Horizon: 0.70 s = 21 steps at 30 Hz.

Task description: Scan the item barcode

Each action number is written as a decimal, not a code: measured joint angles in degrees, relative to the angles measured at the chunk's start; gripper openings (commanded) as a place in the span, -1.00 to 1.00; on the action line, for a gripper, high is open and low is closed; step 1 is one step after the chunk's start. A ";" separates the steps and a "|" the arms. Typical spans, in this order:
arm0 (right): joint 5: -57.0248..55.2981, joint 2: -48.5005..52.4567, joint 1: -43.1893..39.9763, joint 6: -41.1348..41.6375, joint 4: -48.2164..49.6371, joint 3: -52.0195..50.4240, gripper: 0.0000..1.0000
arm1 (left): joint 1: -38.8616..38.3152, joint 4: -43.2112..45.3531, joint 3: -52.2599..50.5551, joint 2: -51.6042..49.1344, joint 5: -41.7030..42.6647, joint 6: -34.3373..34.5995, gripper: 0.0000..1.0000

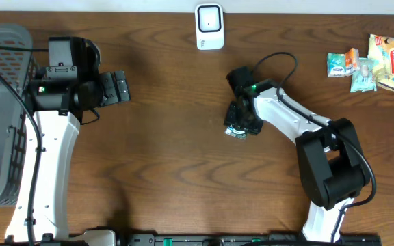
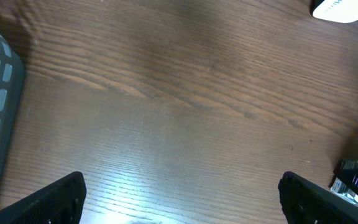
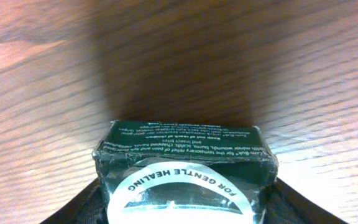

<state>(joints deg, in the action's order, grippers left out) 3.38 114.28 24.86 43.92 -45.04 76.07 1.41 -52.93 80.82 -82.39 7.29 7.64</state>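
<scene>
Right end effector: partly closed, fingers against both side walls of the green carton, on the robot's side of the scanner. Left end effector: fully spread, empty, well left of scanner. Green carton: probably light, stiff card, crushable; best gripped across side walls.

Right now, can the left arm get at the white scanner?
Probably yes: only bare table lies between the open left gripper and the white scanner; the right gripper, gripping the green box, is off that path.
</scene>
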 measured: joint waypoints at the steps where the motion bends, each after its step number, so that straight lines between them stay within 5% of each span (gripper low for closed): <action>1: 0.37 0.02 -0.11 -0.61 -0.66 0.81 0.17 | 0.00 0.00 0.00 0.00 0.00 0.00 0.95; 9: 1.36 0.04 -0.90 -5.53 1.25 9.27 0.23 | 0.00 0.00 0.00 0.00 0.00 0.00 0.96; 21: 0.02 0.09 -1.07 -10.64 26.18 11.98 0.29 | 0.00 0.00 0.00 0.00 0.00 0.00 0.95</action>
<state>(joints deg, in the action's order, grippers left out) 3.40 114.37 23.79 33.28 -18.85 88.05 1.41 -52.93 80.82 -82.39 7.29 7.64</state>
